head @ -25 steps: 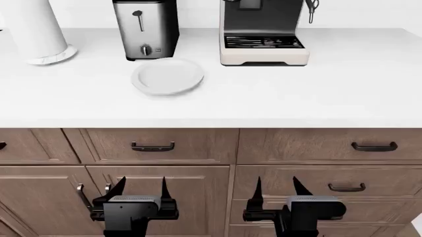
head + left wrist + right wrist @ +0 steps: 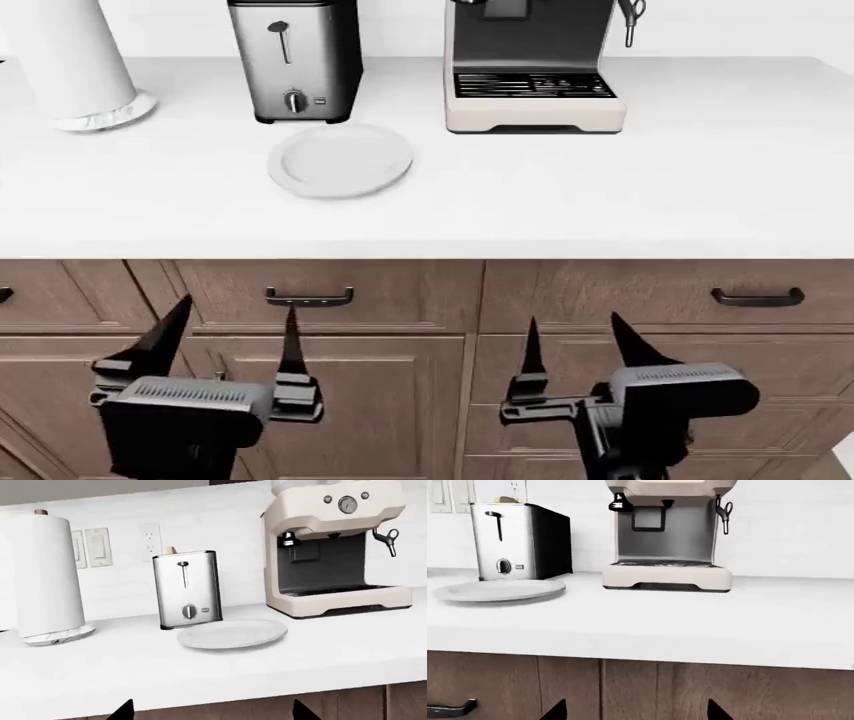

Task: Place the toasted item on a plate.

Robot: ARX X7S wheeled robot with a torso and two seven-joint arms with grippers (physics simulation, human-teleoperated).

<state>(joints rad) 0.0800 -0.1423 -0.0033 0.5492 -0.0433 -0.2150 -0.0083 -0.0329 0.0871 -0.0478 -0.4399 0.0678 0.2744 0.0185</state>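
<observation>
We are at the very start: nothing of the task is done yet, as far as we can judge. The toasted item [image 2: 171,550] sits in the slot of the toaster [image 2: 295,58]; from the left wrist view only a small tan corner peeks above the steel top, and from the right wrist view a pale sliver shows above it. The head view cuts off the toaster's top, so we cannot see the slice there.

The plate [image 2: 340,160] lies bare on the white countertop [image 2: 641,190], just in front of the toaster and a little toward the espresso machine [image 2: 531,65]. A paper towel roll [image 2: 67,60] stands on its marbled base at the far left.

Our left gripper [image 2: 227,340] and right gripper [image 2: 577,350] both hang below the counter edge, in front of the wooden drawers [image 2: 307,296], well apart from toaster and plate. Both have their fingers spread and hold nothing.

Everything is left to do: we have to lift an arm above the counter, reach over the toaster, pinch the slice's exposed edge, draw it straight up out of the slot, and lay it on the plate. The left arm looks the nearer one for this.
</observation>
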